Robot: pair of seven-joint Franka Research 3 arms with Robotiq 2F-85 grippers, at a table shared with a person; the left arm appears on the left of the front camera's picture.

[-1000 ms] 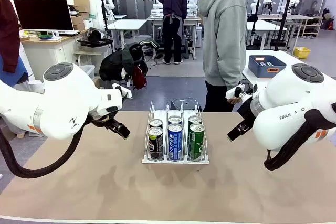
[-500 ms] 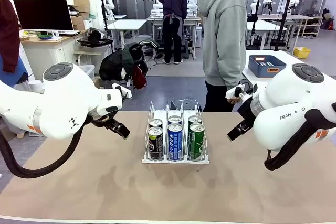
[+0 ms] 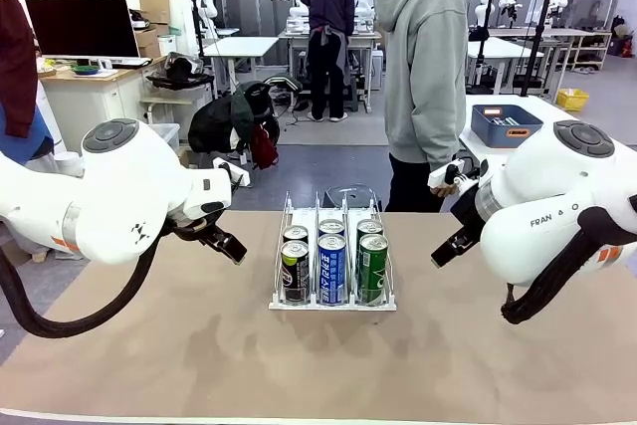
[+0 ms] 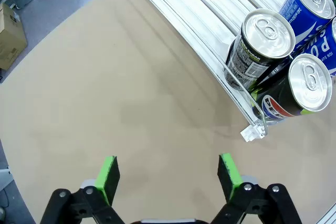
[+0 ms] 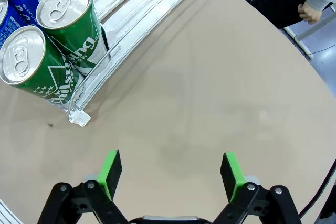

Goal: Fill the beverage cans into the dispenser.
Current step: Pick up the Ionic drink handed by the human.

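While both grippers hang over bare worktop [image 3: 199, 345], the dispenser [image 3: 332, 307] sits between them at the middle. Its three lanes run from our side toward the person [image 3: 423, 67] at the far edge. The left gripper [image 4: 168, 169] has its green pads wide apart with nothing between them, and the right gripper [image 5: 170, 167] is spread and empty in the same way.

Six beverage cans [image 3: 331, 268] stand upright in the dispenser, two to a lane, silver tops up and long axes vertical. The black cans [image 4: 261, 30] are in the lane nearest the left gripper, the blue cans [image 4: 310, 1] are in the middle, and the green cans [image 5: 63, 24] are in the lane nearest the right gripper.

From the left wrist the dispenser lies ahead and off to one side, apart from the fingertips, and the right wrist view mirrors that. We judge neither arm clearly nearer.

Every can we can make out already stands in a lane, so another would have to come from elsewhere, perhaps the person. Behind the two rows the lanes' far stretches lie open, which is the room left. The thin wire dividers [image 4: 239, 106] leave little side clearance for a gripper.
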